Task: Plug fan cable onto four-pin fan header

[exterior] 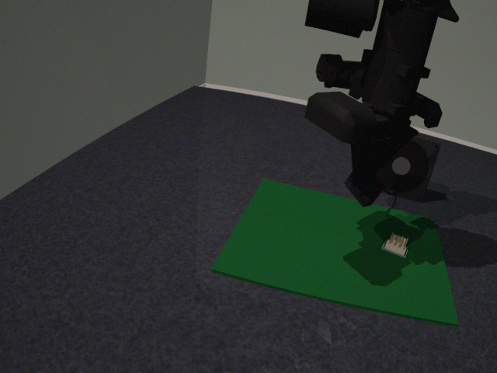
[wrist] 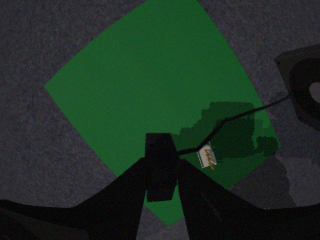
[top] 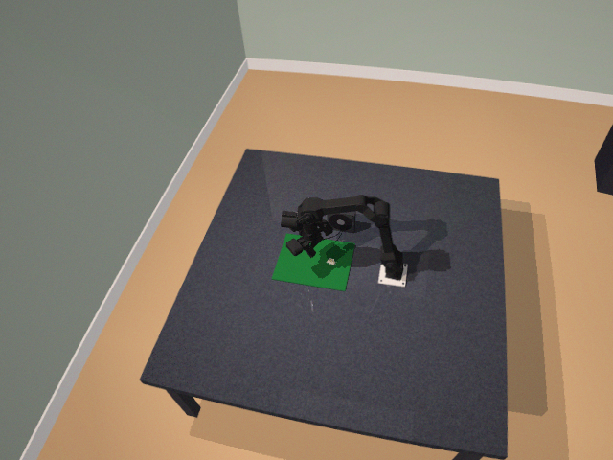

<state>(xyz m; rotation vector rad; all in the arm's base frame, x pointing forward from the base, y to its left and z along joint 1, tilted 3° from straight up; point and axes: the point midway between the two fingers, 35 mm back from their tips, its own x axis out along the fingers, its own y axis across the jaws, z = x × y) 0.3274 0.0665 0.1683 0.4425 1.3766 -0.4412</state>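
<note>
My gripper (top: 310,251) (exterior: 362,191) (wrist: 162,164) is shut on the black cable plug (wrist: 160,143) and holds it tilted above the green board (top: 292,269) (exterior: 289,232) (wrist: 150,65). The white four-pin header (top: 330,261) (exterior: 395,248) (wrist: 205,156) stands on the board with its pins bare. In the wrist view it is right of the plug; in the exterior view it is lower right of the fingertips. The thin black cable (wrist: 225,121) runs from the plug past the header to the fan (top: 340,221) (exterior: 401,165) (wrist: 297,70). The plug's underside is hidden.
The fan stands just beyond the board's back edge, close behind the gripper in the exterior view. The arm's white base plate (top: 392,283) is on the dark table (top: 297,356) right of the board. The arm's shadow covers the header area.
</note>
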